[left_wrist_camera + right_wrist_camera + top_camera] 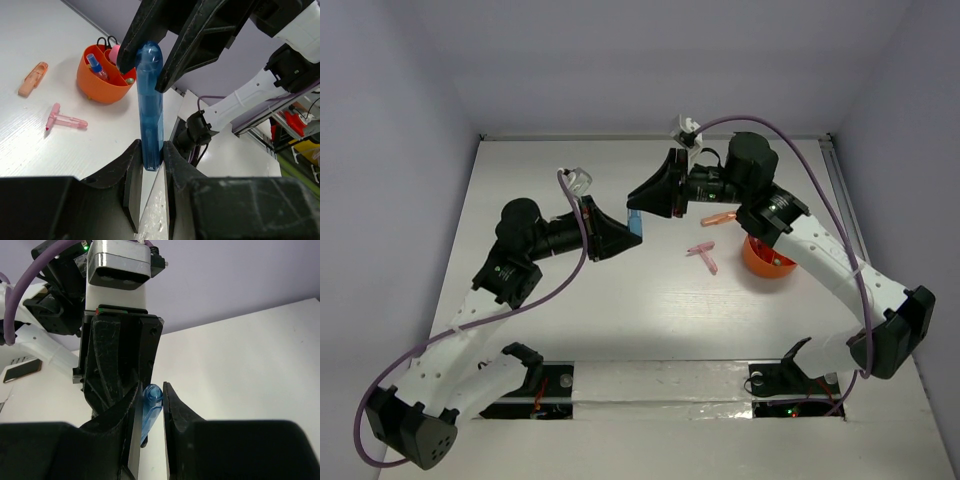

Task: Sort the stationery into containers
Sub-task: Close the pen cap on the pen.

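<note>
A clear-blue piece [634,222] hangs above the table between both grippers. My left gripper [151,150] is shut on its lower end [150,110]. My right gripper [151,395] is closed around its rounded top end [152,399], with both fingers against it. The orange-red bowl [760,266] sits right of centre, partly under the right arm. In the left wrist view the bowl [100,85] holds black-handled scissors [106,41], a pink tube [115,52] and a small blue item [95,64]. A pink T-shaped piece [704,254] lies on the table left of the bowl.
A small orange-tan piece [718,219] lies on the table just behind the pink T-shaped piece, and also shows in the left wrist view [33,78]. White walls close the table at the back and sides. Both arms meet over the table's middle.
</note>
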